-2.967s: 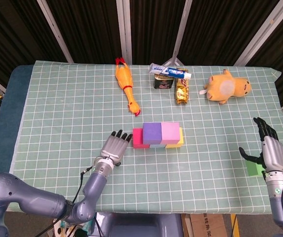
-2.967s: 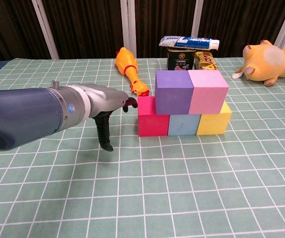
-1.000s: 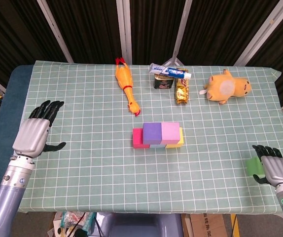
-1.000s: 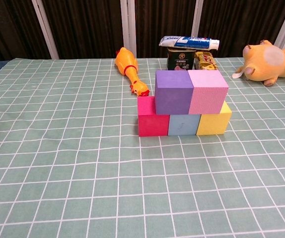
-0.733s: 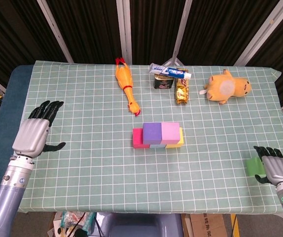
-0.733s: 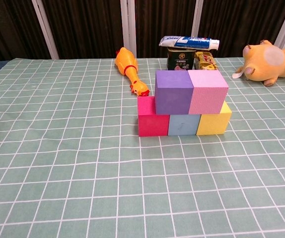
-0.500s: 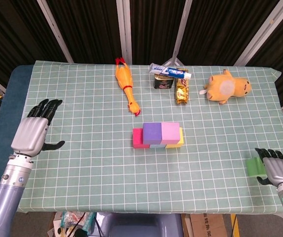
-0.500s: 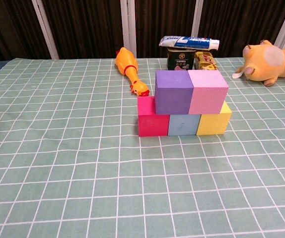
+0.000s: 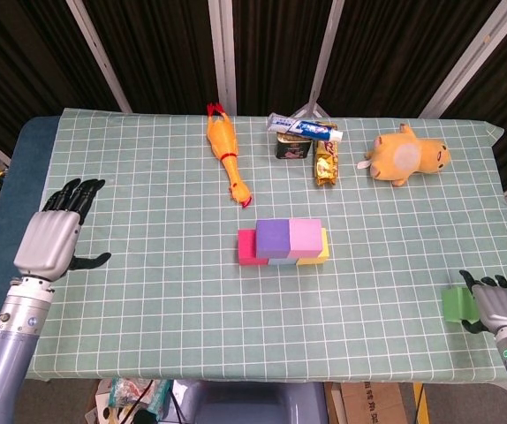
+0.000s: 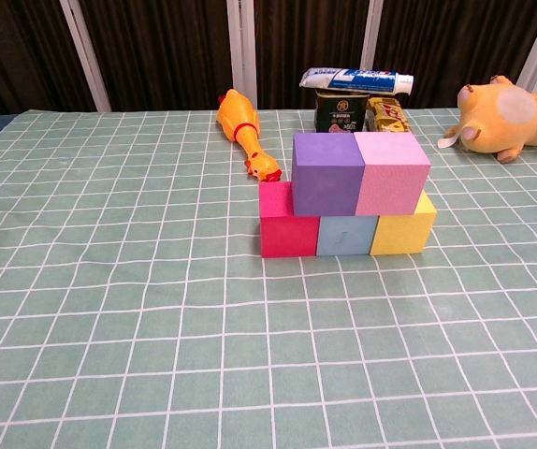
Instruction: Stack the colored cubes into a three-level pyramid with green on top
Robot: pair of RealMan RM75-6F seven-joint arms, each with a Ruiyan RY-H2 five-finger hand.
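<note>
head view shows the left hand (image 9: 49, 238) held over the table's left edge, fingers spread, holding nothing. right hand (image 9: 495, 306) sits at the front right corner against the green cube (image 9: 456, 303); fingers curl at its side, but whether they actually grip it cannot be told. mid-table, the purple cube (image 10: 327, 172) and pink cube (image 10: 392, 171) sit side by side on a row of red cube (image 10: 287, 222), blue cube (image 10: 345, 234) and yellow cube (image 10: 404, 227). green is well apart from the stack.

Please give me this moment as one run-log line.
stage: two levels built | green cube: table's right edge, beside right hand, grasp unclear | left hand: open, far left
</note>
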